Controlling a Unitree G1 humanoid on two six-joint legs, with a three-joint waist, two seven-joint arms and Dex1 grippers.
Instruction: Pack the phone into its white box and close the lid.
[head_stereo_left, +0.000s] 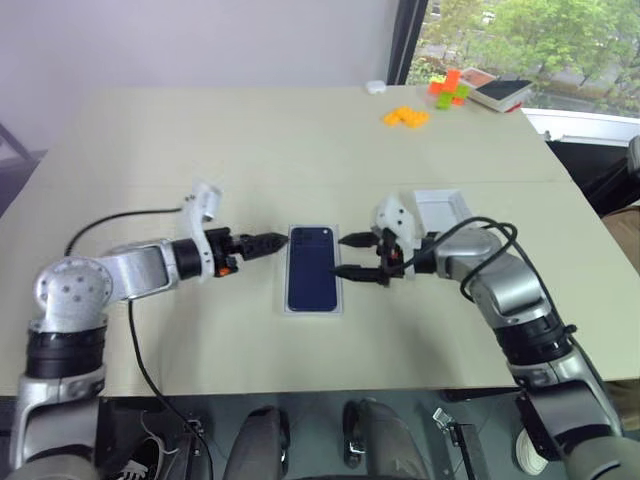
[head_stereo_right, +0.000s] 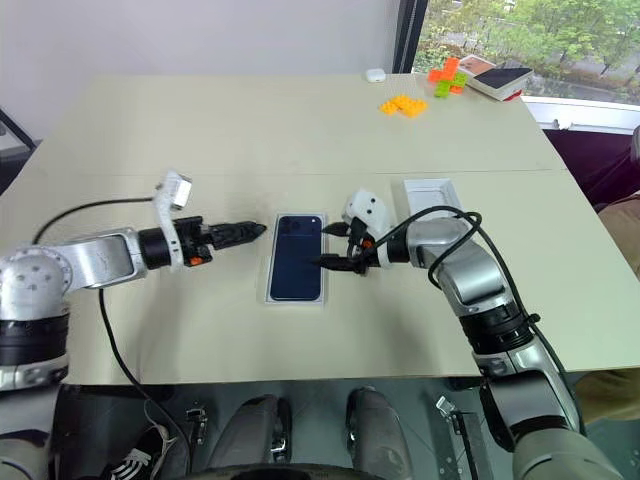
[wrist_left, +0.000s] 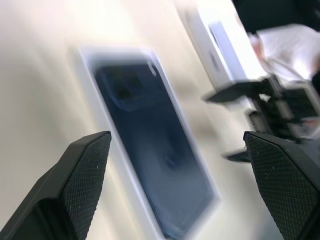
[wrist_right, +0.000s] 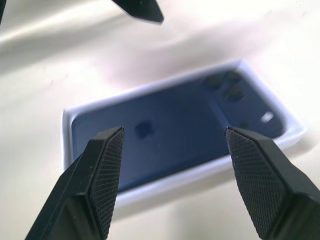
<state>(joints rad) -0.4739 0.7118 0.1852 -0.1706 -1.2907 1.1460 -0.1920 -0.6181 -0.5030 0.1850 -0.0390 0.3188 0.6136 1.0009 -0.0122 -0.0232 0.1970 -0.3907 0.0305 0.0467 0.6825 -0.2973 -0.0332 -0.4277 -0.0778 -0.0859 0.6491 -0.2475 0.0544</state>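
Phone (head_stereo_left: 312, 268) in white box (head_stereo_left: 312, 309), lid (head_stereo_left: 440, 210) partly behind right gripper (head_stereo_left: 354, 256)

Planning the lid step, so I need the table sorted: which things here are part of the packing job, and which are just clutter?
Job:
phone, lying in the box
box
lid, behind the right gripper

Clutter:
orange blocks
orange and green blocks
red-and-white book
small white case
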